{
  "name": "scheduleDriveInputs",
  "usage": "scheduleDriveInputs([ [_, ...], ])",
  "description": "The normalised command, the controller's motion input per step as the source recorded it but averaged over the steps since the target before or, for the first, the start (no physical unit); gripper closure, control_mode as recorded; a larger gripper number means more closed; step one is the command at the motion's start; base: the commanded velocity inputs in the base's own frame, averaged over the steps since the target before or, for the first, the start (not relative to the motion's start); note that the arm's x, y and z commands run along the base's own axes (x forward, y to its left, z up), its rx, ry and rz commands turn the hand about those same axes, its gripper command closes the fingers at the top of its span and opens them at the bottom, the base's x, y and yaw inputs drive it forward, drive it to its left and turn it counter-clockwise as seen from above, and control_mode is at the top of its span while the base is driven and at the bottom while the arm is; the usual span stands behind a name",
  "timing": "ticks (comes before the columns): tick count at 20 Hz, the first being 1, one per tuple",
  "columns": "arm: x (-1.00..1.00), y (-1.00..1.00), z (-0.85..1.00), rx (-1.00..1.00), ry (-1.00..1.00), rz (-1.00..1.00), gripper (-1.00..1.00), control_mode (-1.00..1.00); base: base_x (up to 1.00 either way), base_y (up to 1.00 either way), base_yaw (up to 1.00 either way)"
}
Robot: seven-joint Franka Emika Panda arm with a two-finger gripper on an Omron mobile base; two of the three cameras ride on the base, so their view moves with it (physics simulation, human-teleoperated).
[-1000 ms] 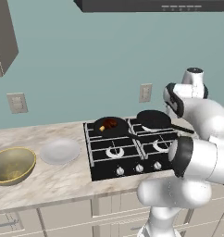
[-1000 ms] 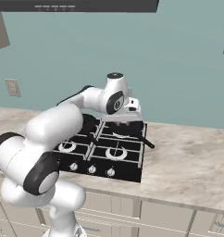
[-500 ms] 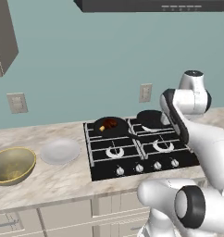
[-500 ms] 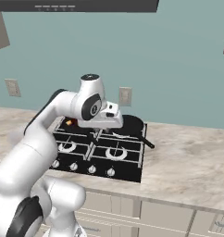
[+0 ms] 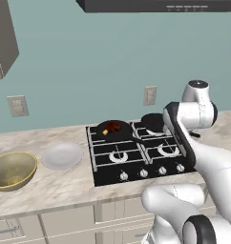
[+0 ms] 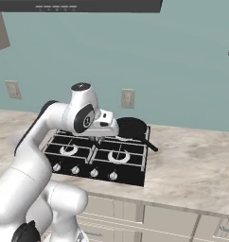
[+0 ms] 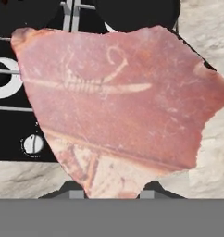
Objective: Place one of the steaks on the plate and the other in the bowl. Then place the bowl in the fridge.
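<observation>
My gripper (image 7: 111, 190) is shut on the pale pink-red raw steak (image 7: 114, 106), which hangs over the stove and the counter. In the right base view the gripper (image 6: 98, 139) hovers above the stove's middle, left of an empty black pan (image 6: 131, 127). The dark seared steak (image 5: 112, 127) lies in the back left frying pan (image 5: 118, 133). The white plate (image 5: 62, 155) sits on the counter left of the stove. Further left stands the olive-gold bowl (image 5: 12, 170), with nothing in it. The fridge is out of view.
The black stove (image 5: 139, 155) has knobs along its front edge. A pan handle (image 6: 149, 144) sticks out to the right. Marble counter (image 6: 192, 165) runs right of the stove. A range hood (image 5: 155, 5) hangs overhead, and a wall cabinet (image 5: 3, 38) is at the left.
The arm has swung round and the hand has drifted left, from above the back right pan towards the stove's middle, with the raw steak still gripped.
</observation>
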Motion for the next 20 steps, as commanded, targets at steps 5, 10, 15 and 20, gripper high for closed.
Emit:
scheduleDriveInputs([
  [5, -0.05, 0.15, 0.00, 0.00, 0.00, 0.00, 1.00, 1.00, -0.21, 0.66, 0.00],
  [10, 0.00, 0.00, 0.00, 0.00, 0.00, 0.00, 1.00, 1.00, -0.21, 0.81, 0.00],
  [15, 0.00, 0.00, 0.00, 0.00, 0.00, 0.00, 1.00, 1.00, -0.12, 0.85, 0.00],
  [20, 0.00, 0.00, 0.00, 0.00, 0.00, 0.00, 1.00, -1.00, 0.00, 0.18, 0.01],
])
